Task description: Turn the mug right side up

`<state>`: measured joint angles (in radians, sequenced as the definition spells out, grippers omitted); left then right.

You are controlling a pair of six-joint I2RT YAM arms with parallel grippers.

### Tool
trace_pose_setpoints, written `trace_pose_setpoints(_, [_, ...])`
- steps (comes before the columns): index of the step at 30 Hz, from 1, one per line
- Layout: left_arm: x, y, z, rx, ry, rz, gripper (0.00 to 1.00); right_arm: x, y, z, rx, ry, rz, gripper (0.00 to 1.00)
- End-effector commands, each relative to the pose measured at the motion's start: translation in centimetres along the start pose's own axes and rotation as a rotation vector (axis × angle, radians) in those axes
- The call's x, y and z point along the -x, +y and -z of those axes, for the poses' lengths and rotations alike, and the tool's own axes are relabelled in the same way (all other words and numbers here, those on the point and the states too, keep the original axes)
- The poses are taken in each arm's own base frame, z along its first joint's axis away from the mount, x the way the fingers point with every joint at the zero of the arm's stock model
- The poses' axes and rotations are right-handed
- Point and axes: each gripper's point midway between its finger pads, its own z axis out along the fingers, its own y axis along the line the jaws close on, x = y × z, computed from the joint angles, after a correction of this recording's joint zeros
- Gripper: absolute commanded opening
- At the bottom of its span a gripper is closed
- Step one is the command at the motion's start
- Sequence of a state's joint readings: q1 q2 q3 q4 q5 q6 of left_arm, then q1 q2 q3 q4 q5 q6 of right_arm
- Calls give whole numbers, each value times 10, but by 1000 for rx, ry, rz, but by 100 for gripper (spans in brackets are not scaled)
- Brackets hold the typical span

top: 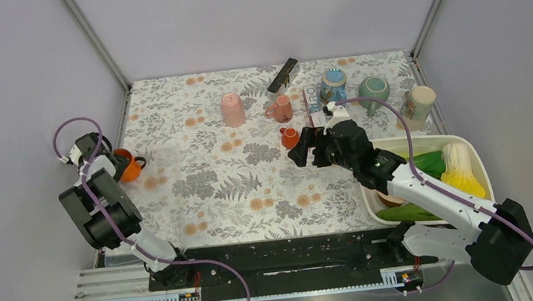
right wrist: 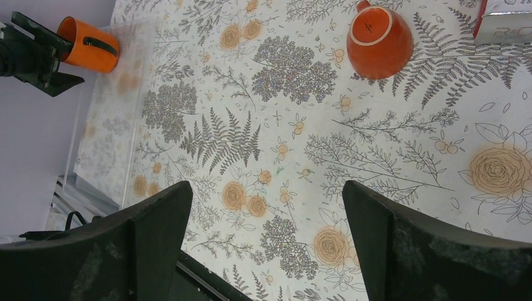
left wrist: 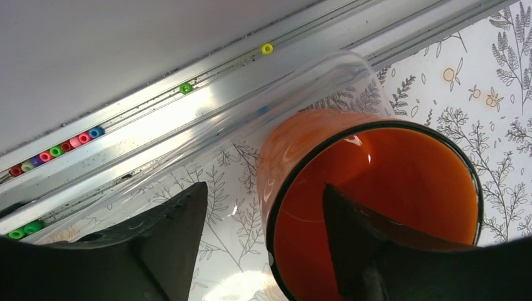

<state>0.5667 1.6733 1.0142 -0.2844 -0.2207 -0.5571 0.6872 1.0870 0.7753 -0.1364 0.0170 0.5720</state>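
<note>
An orange mug point(top: 129, 166) stands at the table's left edge, its handle to the right. In the left wrist view its mouth faces the camera and I look into the glossy inside of the mug point(left wrist: 389, 188). My left gripper point(left wrist: 265, 188) is open astride the mug's wall, one finger inside and one outside with a gap to the wall. From the top view the left gripper point(top: 112, 163) sits at the mug's left side. My right gripper point(right wrist: 266, 188) hangs wide open over bare floral cloth, near mid-table as the right gripper point(top: 301, 150), holding nothing.
A small orange cup point(top: 290, 137) lies base up just beyond the right gripper. Further back are a pink cup point(top: 232, 109), pink mug point(top: 282, 109), blue point(top: 332, 82), green point(top: 374, 89) and floral point(top: 419, 102) mugs. A clear plastic tray point(top: 164, 169) adjoins the orange mug. A white tub point(top: 473, 155) holds vegetables.
</note>
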Motion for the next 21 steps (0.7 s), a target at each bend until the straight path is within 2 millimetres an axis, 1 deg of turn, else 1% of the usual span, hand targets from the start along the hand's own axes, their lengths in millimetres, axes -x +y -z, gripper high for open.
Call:
trace_pose_setpoints(1, [20, -11, 17, -72, -66, -10, 73, 10, 5, 7, 12, -40, 33, 99])
trace_pose_setpoints(5, [29, -18, 40, -128, -123, -51, 83, 10, 0, 5, -6, -37, 75, 99])
trace_pose_setpoints(7, [33, -22, 54, -167, -142, -84, 92, 10, -9, 1, -54, -26, 116, 100])
trace_pose_setpoints(11, [30, -31, 69, -240, -117, -159, 96, 16, -28, -12, -191, 14, 200, 99])
trace_pose_setpoints(13, [26, -34, 78, -263, -127, -199, 96, 21, -34, -23, -240, 32, 239, 99])
trace_pose_setpoints(16, [13, -41, 92, -302, -152, -279, 97, 30, -34, -41, -268, 56, 310, 99])
trace_pose_setpoints(19, [3, -51, 106, -345, -189, -357, 97, 37, -29, -63, -257, 96, 368, 99])
trace_pose_setpoints(20, [0, -55, 110, -357, -208, -386, 97, 44, -25, -71, -245, 101, 382, 99])
trace_pose_setpoints(21, [-4, -60, 114, -369, -222, -419, 97, 42, -30, -83, -261, 133, 408, 99])
